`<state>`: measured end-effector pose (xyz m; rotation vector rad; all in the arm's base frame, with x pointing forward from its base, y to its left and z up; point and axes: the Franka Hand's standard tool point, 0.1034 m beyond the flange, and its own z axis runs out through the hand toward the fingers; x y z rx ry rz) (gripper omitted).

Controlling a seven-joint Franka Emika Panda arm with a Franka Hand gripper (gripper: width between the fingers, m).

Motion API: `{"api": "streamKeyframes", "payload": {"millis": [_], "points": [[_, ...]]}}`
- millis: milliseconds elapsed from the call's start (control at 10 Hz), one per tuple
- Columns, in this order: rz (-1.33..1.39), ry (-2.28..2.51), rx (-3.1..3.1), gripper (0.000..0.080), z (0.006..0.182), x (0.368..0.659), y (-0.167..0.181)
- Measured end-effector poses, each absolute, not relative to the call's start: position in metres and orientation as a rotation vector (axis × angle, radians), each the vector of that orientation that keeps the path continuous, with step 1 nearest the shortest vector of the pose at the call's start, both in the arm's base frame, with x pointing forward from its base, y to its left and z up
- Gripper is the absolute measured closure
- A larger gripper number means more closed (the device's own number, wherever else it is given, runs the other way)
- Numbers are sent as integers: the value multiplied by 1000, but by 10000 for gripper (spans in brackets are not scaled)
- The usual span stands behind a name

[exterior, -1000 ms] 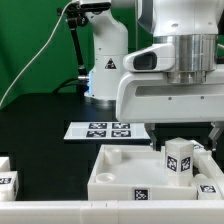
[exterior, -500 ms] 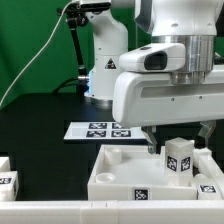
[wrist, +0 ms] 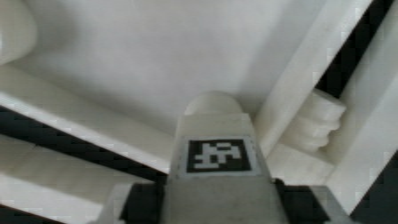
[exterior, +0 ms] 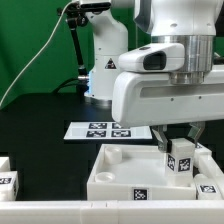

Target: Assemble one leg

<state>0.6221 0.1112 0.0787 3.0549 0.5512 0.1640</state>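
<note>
The leg [exterior: 181,160], a small white post with a black-and-white tag, stands upright in the near right corner of the white tabletop piece [exterior: 120,172]. My gripper [exterior: 178,142] is down over it, one finger on each side of the block. In the wrist view the leg [wrist: 221,140] fills the gap between my dark fingers [wrist: 151,205], which press against both of its sides, and its narrow end points at the tabletop's inner surface [wrist: 107,60]. My gripper [wrist: 217,205] is shut on the leg.
The marker board [exterior: 105,129] lies behind the tabletop on the black table. Another leg [exterior: 6,183] sits at the exterior view's left edge and one more [exterior: 210,187] at the lower right. The robot base [exterior: 105,60] stands behind. A white wall [exterior: 60,212] runs along the front.
My gripper has closed its fingers on the leg. The leg has stayed in its corner.
</note>
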Motion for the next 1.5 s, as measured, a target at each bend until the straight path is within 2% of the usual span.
{"api": "streamKeyframes", "payload": {"millis": [200, 1000, 1400, 1500], "points": [[166, 459, 3076, 515, 78, 622, 111], [178, -940, 3040, 515, 77, 621, 114], [171, -1115, 2975, 515, 77, 621, 107], [171, -1115, 2976, 422, 77, 621, 107]]}}
